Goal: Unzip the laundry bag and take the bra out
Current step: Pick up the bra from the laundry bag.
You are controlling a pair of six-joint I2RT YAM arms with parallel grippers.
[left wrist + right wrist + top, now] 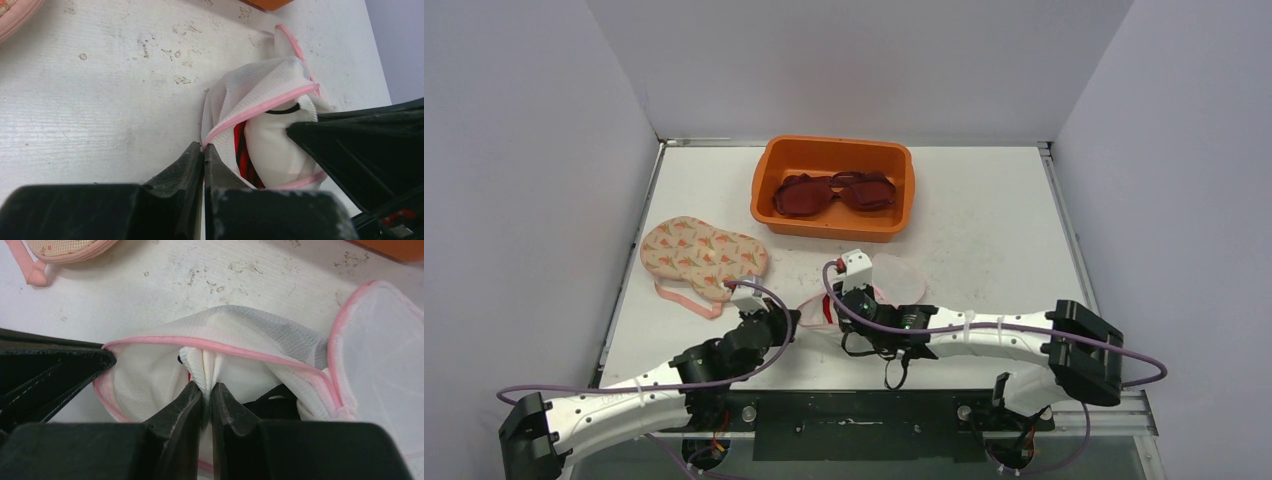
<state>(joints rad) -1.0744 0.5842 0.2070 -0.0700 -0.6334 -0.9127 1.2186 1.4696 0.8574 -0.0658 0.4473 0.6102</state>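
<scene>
**Both grippers closed on an open laundry bag at table centre**

Seen from above, the laundry bag (900, 276), white mesh with pink trim, lies just toward 6 o'clock from the middle of the table (984, 220), between the two wrists. Its mouth gapes open.

The left gripper (204, 150) has its fingers pressed together on the pink trim at the bag's rim. The right gripper (206, 390) reaches into the mouth, fingers pinching a fold of white ribbed fabric. This fabric belongs to the bra (272, 145), a white cup with a black strap, which sits inside the bag beside something red.

At 12 o'clock stands an orange tub (834, 226) holding a dark red bra (834, 192). At about 9 o'clock a patterned eye mask with a pink strap lies flat on the table, well apart from the bag.
</scene>
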